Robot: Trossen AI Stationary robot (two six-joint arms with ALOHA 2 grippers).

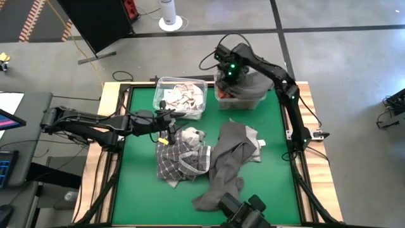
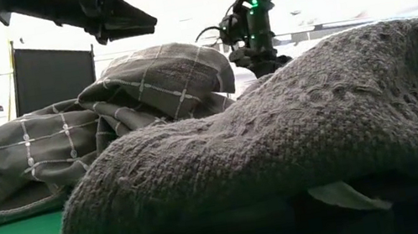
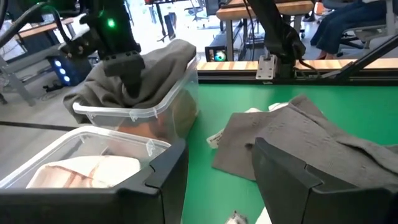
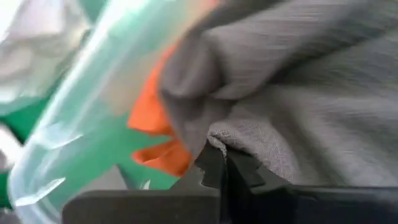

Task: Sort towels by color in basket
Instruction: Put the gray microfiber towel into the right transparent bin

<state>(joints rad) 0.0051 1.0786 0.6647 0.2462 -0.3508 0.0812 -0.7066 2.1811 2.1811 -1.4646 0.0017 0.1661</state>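
A green table mat [image 1: 139,190] lies inside a light wooden frame [image 1: 319,183]. Beyond the table, on the grey floor, stands a white cylindrical device [image 1: 169,14] on a round base, beside a dark panel [image 1: 95,19]. A person seated on a chair [image 3: 348,25] shows in the room behind.

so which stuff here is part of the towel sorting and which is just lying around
Job:
- right gripper, shut on dark grey towel
- checked towel
- grey towel
- two clear bins
- left gripper, open

Lying about:
- white fan base
- black panel
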